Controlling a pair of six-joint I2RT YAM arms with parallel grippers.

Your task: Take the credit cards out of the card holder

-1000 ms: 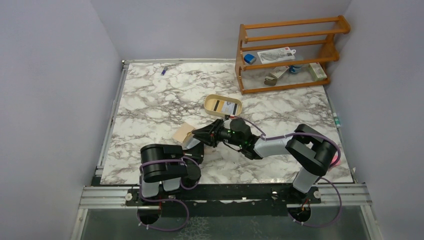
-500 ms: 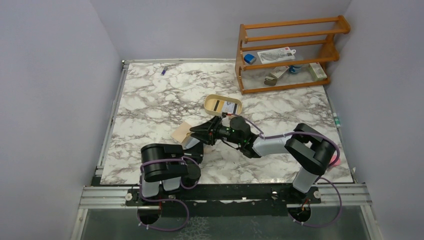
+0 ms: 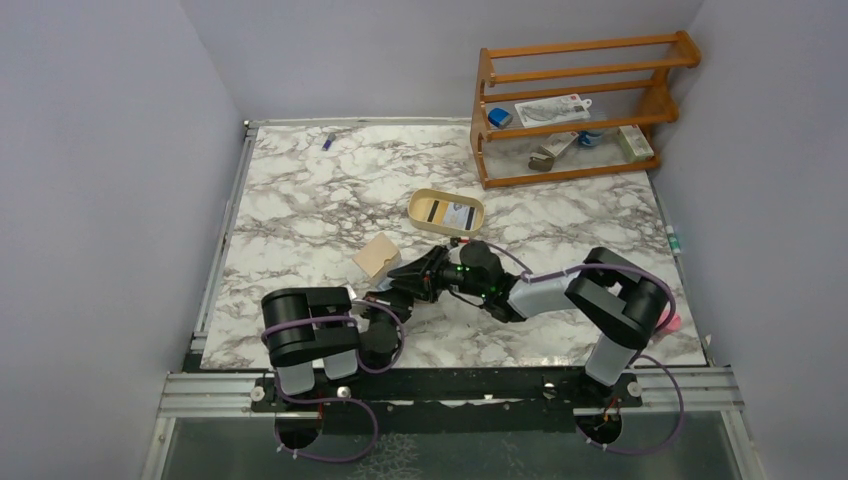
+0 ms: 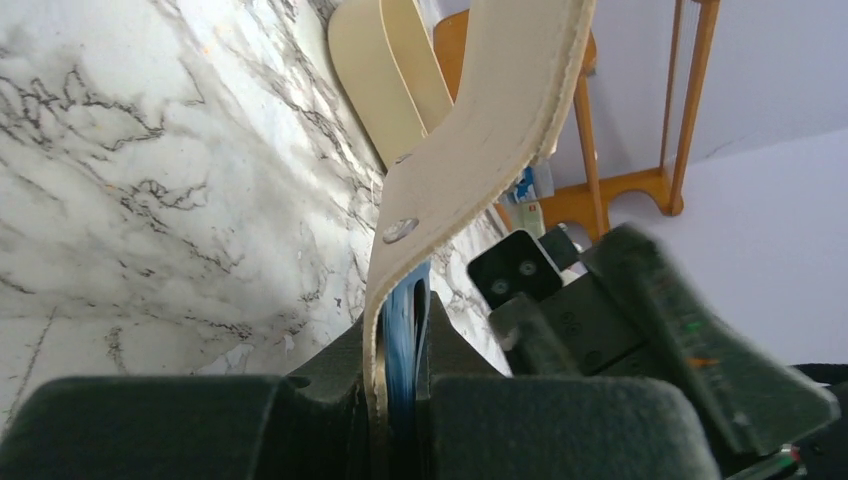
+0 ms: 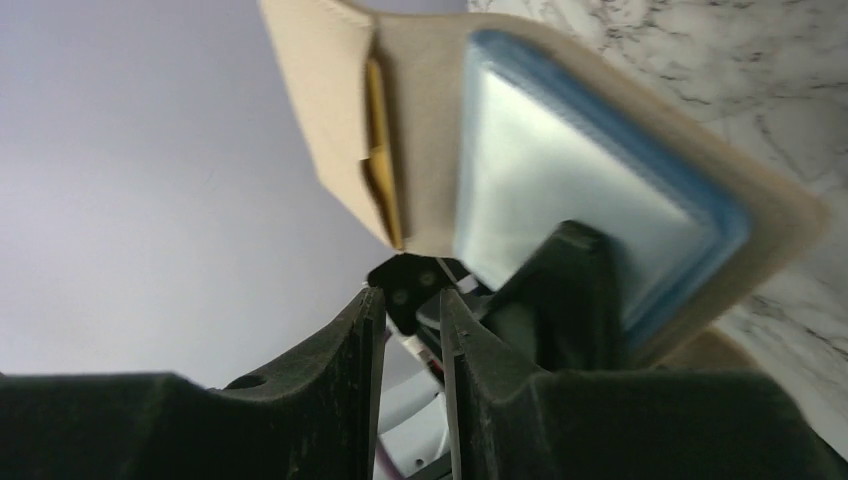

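The small flat tan-beige folding card holder [image 3: 377, 257] stands up off the white-veined marble table [image 3: 300, 200] in the top view. We see it just beyond the black left gripper [image 3: 378, 293], and the black right gripper [image 3: 405, 278] comes in beside it from the right. We cannot judge either grip from up here.

In the left wrist view, we find the left gripper [image 4: 398, 372] clamped on the lower edge of the card holder [image 4: 480, 150]. The thin pale blue credit cards [image 4: 405, 320] are pinched inside the fold. The holder's flap curves upward, and the right gripper [image 4: 620, 330] sits blurred close at its right.

In the right wrist view, the right gripper [image 5: 412, 310] is nearly closed, with a narrow slit between its fingers and nothing that we can see in it. The card holder [image 5: 330, 120] lies open just beyond the tips. The credit cards [image 5: 560, 170] are still seated in it under a left finger [image 5: 565, 290].
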